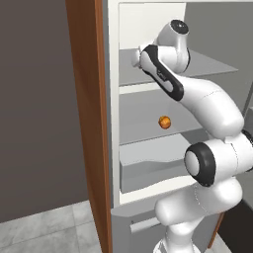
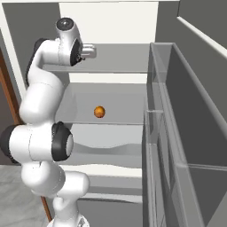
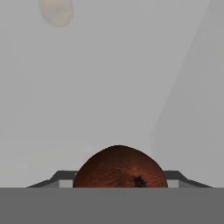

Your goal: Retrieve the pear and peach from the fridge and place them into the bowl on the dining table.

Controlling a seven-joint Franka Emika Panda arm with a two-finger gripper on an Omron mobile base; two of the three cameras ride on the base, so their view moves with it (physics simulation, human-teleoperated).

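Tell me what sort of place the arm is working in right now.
Likely a kitchen: the open fridge with grey shelves, an orange fruit on one, and a wooden cabinet side alongside.

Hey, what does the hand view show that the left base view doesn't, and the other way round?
Hand view: a reddish-brown round fruit close up between the claw tips, and a pale blurred shape beyond it. Left base view: the white arm reaching onto an upper shelf, a small orange fruit on the shelf below, and a wooden panel. Both: the fridge interior.
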